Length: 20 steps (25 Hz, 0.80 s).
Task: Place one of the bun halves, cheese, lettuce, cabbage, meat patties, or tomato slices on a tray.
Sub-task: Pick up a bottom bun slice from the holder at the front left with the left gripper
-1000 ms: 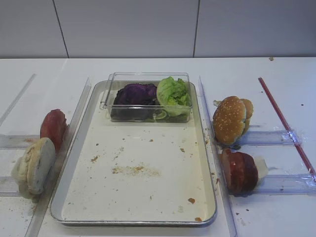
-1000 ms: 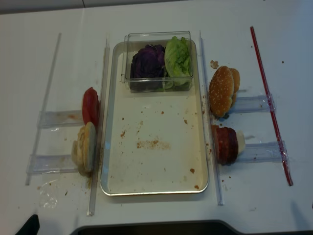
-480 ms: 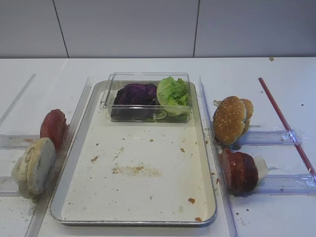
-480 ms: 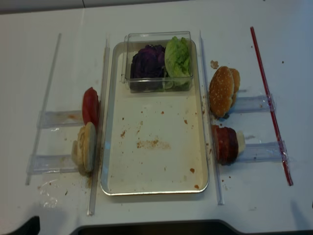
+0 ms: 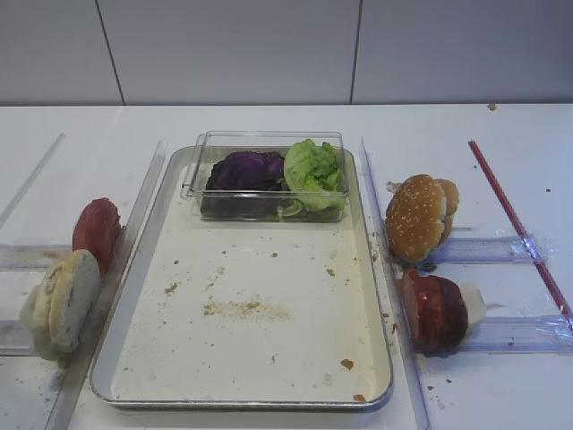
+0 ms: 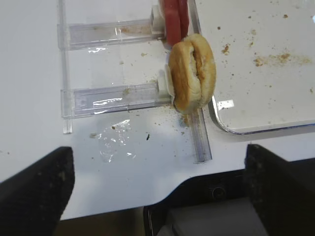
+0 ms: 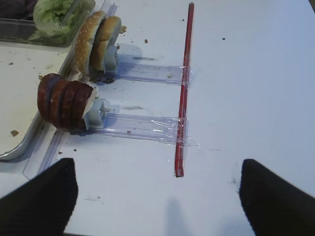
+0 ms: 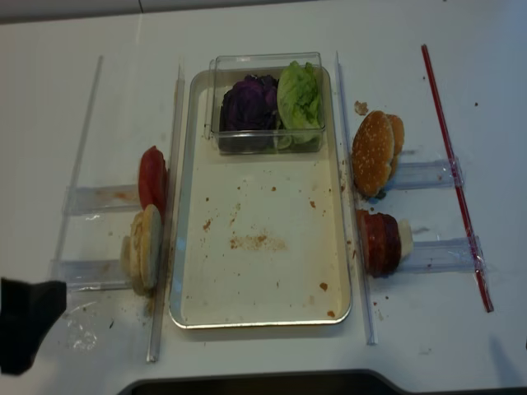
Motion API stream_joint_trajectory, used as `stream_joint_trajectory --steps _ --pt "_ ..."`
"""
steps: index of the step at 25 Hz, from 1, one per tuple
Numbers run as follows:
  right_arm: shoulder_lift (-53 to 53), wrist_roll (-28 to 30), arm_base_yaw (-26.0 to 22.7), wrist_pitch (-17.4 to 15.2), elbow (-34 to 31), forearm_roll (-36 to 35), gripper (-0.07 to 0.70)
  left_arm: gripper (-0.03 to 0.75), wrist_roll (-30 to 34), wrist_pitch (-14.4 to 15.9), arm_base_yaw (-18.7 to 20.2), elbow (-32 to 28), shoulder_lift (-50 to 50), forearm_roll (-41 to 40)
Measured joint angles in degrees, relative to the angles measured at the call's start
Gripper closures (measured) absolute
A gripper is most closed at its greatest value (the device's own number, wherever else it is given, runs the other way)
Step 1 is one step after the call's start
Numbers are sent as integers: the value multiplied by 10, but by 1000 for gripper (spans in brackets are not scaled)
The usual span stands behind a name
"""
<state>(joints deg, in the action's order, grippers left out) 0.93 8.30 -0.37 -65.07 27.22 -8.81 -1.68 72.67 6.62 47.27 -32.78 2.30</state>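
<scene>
The metal tray point(image 5: 269, 358) lies mid-table, bare but for crumbs. At its far end a clear box holds purple cabbage point(image 5: 246, 170) and lettuce point(image 5: 313, 166). Left of the tray stand tomato slices point(image 5: 97, 231) and pale bun halves point(image 5: 63, 298). On its right are sesame bun halves point(image 5: 416, 218) and meat patties point(image 5: 434, 311). No cheese shows. My left gripper point(image 6: 157, 196) hangs open and empty over the table's front edge, short of the pale bun halves point(image 6: 192, 78). My right gripper point(image 7: 157, 201) is open and empty, near side of the patties point(image 7: 66, 101).
Clear plastic rails point(image 5: 483, 249) hold the stacked food on both sides. A red strip point(image 7: 184, 83) is taped across the right rails. A dark part of the left arm point(image 8: 29, 325) shows at the lower left of the overhead view.
The dark shape of the left arm has come further into the overhead view at the lower left, towards the pale bun halves. The food and tray have not moved.
</scene>
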Motion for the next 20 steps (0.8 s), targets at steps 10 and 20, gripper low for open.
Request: stream_joint_trajectory --steps 10,20 --pt "0 0 0 0 0 0 -60 59 0 -4 0 18 -114 0" --pt "0 0 0 0 0 0 -60 178 0 -9 0 55 -213 42"
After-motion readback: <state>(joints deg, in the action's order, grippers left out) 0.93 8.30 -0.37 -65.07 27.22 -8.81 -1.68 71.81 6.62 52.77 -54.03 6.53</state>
